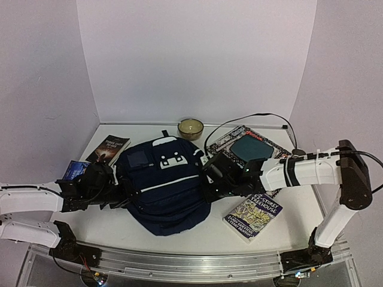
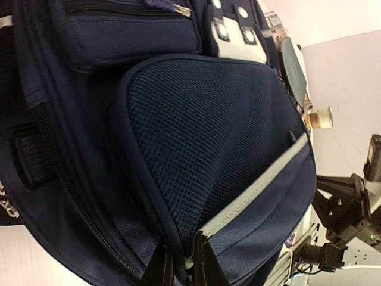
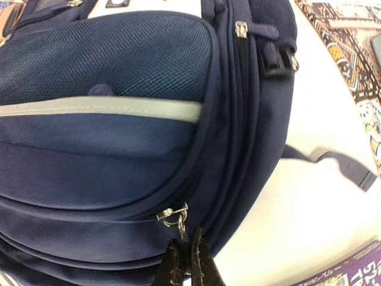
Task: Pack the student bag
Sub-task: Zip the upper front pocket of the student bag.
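Note:
The student bag, navy blue with a white stripe and white patch, lies flat in the middle of the table. My left gripper is at its left side; in the left wrist view that gripper is shut on the bag's piped seam beside the mesh pocket. My right gripper is at the bag's right side. Seen from the right wrist, it is shut on the metal zipper pull of a front pocket of the bag.
A colourful Treehouse book lies right of the bag. A patterned book with a teal tablet is behind my right arm. A dark book and a blue book lie at the left. A bowl stands at the back, and a black cable loops beside it.

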`<state>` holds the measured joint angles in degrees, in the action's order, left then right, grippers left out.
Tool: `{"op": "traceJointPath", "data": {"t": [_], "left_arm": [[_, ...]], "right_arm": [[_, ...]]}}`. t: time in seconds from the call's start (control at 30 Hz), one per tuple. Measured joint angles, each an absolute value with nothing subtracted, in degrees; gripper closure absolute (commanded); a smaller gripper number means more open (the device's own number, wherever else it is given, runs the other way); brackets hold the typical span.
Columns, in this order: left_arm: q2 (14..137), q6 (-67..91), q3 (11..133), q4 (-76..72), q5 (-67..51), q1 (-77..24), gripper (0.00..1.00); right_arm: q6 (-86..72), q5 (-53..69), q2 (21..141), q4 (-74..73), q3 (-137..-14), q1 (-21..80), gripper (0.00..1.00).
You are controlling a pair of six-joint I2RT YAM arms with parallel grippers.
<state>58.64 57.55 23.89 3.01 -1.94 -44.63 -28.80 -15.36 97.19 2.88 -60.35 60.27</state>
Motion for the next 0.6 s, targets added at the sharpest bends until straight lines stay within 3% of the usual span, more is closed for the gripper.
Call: {"op": "traceJointPath", "data": {"t": [0.07,0.13,0.4,0.6], "left_arm": [[58.9,54.8,24.0,3.6,-4.1,-41.8,1.00],[60.3,51.5,24.7,4.7,-5.5,-39.7,0.94],[69.5,38.2,33.9,10.7,-6.0,-36.6,0.51],[67.8,29.6,36.2,12.0,-6.4,-37.3,0.40]], "right_arm": [[-27.0,-14.0,97.2,3.0,-60.9,60.2,1.00],[-25.4,-12.6,97.5,2.7,-61.9,60.3,1.00],[-20.9,-11.6,101.9,-0.8,-65.7,62.6,1.00],[-19.8,-9.4,102.3,-3.0,-67.1,65.2,1.00]]}}
